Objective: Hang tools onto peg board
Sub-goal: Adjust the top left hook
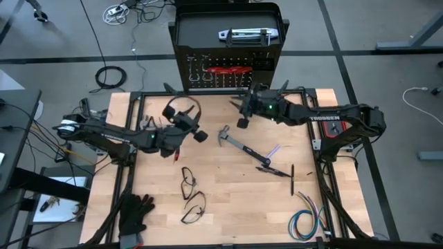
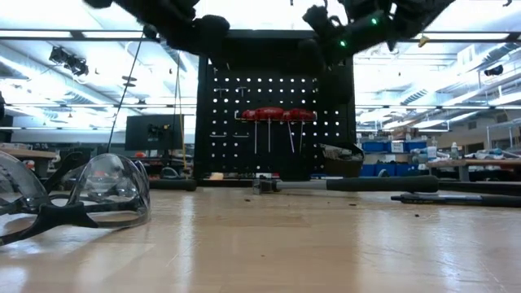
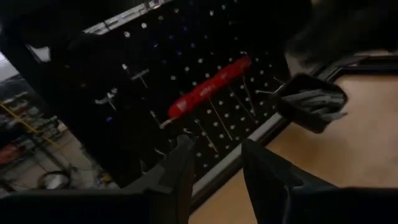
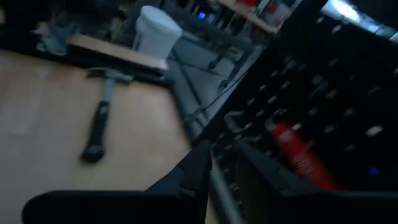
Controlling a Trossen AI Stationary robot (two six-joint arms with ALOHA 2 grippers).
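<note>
Safety glasses (image 2: 77, 195) lie nearest on the worktop (image 1: 228, 187), with a hammer (image 1: 246, 149) beyond. Above it, the left gripper (image 3: 214, 168) hovers empty, jaws apart, while the right gripper (image 4: 221, 168) has jaws partly open and empty near the peg board (image 2: 273, 106), where red-handled screwdrivers (image 2: 277, 115) hang.

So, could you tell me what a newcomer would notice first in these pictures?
Probably the peg board at the table's far edge, with red-handled tools hanging on it. Both grippers are raised near it: the left gripper and the right gripper. A hammer lies mid-table.
</note>
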